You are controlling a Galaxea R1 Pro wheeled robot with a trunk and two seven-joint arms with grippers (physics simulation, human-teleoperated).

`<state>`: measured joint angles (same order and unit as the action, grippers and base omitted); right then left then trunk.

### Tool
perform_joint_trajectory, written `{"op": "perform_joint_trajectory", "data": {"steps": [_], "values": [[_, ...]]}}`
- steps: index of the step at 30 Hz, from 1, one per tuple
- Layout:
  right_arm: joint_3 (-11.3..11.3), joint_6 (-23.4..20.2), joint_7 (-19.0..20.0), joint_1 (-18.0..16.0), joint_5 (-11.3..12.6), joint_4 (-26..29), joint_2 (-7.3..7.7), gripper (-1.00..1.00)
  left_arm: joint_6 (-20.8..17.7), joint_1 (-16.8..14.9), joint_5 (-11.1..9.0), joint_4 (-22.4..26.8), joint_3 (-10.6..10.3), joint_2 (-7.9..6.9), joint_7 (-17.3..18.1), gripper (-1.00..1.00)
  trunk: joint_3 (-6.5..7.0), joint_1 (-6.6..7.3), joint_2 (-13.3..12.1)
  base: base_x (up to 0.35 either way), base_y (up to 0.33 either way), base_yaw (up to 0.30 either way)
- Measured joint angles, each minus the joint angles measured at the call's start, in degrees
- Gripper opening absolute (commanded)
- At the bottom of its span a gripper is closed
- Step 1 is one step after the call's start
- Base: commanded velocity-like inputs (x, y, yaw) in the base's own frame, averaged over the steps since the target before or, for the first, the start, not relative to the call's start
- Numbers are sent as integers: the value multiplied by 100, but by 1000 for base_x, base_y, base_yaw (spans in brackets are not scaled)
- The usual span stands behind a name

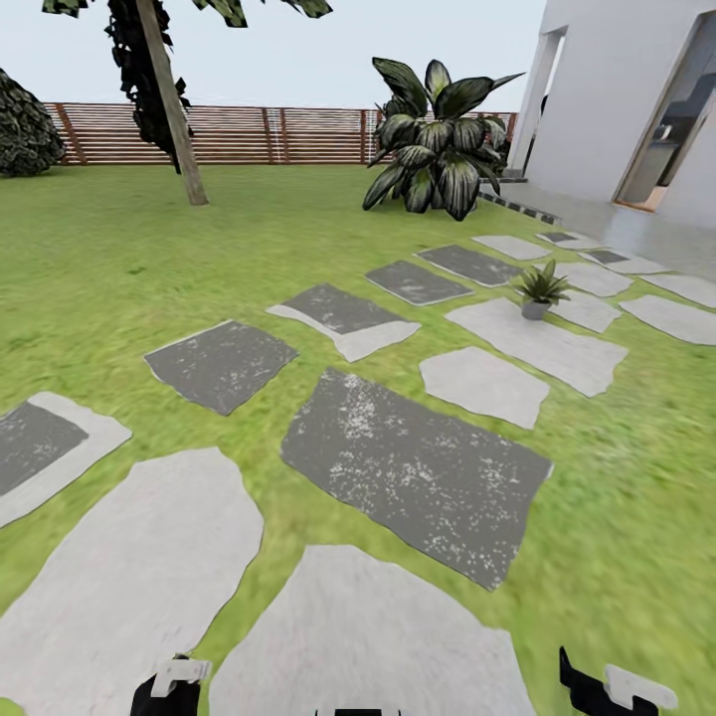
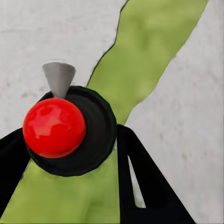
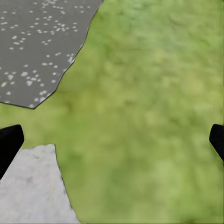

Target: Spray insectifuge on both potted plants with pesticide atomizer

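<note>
With the pesticide atomizer (image 2: 70, 130) clamped in the left gripper (image 2: 70, 154) and the right gripper (image 3: 112, 140) spread wide and empty, the potted plant (image 1: 540, 290) sits well off at one o'clock among the stepping stones (image 1: 418, 467).

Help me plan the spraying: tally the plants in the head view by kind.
Small potted plant: 1
Striped-leaf shrub: 1
Tree: 1
Dark rounded bush: 1
Total: 4
</note>
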<state>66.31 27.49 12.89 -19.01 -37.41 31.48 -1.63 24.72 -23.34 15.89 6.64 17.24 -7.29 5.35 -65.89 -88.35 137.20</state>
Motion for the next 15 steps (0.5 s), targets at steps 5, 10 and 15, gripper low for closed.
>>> {"op": "perform_joint_trajectory", "data": {"steps": [5, 10, 15], "values": [[-3, -1, 1, 18, -1, -9, 52, 100, 0, 0, -7, -1, 0, 0, -2, -100, 0, 0, 0, 338, 0, 0], [-15, -6, 3, 35, -8, -24, 41, 100, 0, 0, -8, -4, 0, 0, -3, -100, 0, -1, -1, 338, 0, 0], [-25, -8, 9, 37, -3, -19, 6, 100, 0, 0, -8, -5, 0, 0, -2, -100, 0, 0, 0, 338, 0, -83]]}}
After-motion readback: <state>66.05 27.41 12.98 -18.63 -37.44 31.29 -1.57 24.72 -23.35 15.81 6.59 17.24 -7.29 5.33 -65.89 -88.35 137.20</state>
